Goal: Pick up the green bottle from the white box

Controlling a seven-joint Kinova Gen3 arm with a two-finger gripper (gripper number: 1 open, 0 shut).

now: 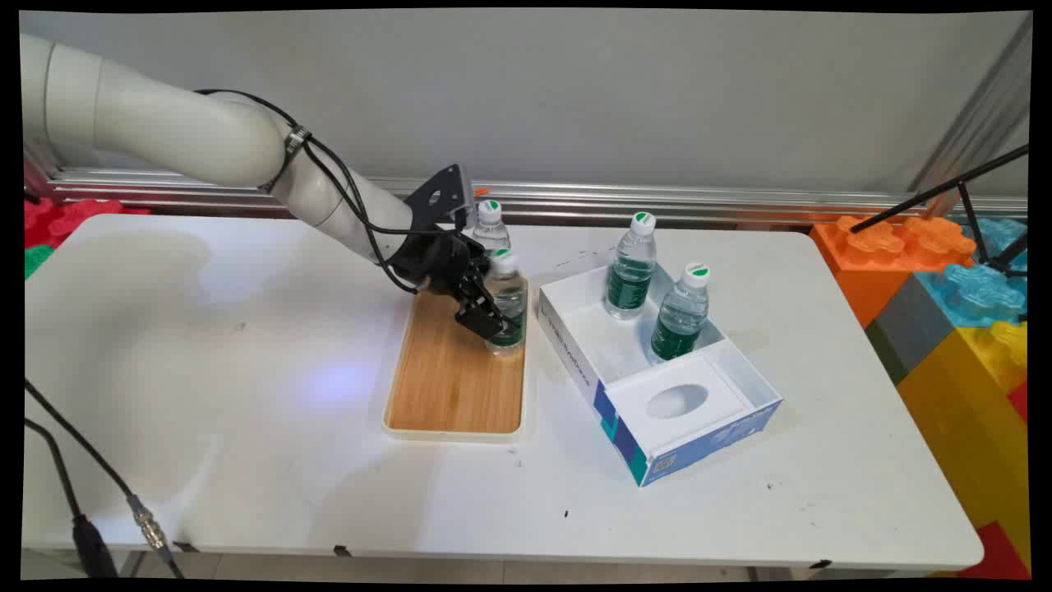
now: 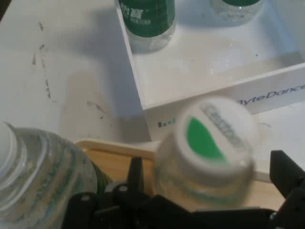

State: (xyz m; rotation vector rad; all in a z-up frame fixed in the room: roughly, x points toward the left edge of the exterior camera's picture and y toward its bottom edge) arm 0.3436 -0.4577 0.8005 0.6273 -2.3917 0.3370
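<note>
At the lower centre of the main view the near part of the wooden tray (image 1: 448, 386) lies bare on the bench (image 1: 246, 460). Mid-frame, my gripper (image 1: 493, 316) is open around a water bottle (image 1: 506, 302) standing at the tray's far right. Behind it, a second bottle (image 1: 491, 228) also stands on the tray. Right of centre, the open white box (image 1: 657, 411) holds two more bottles (image 1: 631, 267) (image 1: 682, 312), upright in its far compartment.
</note>
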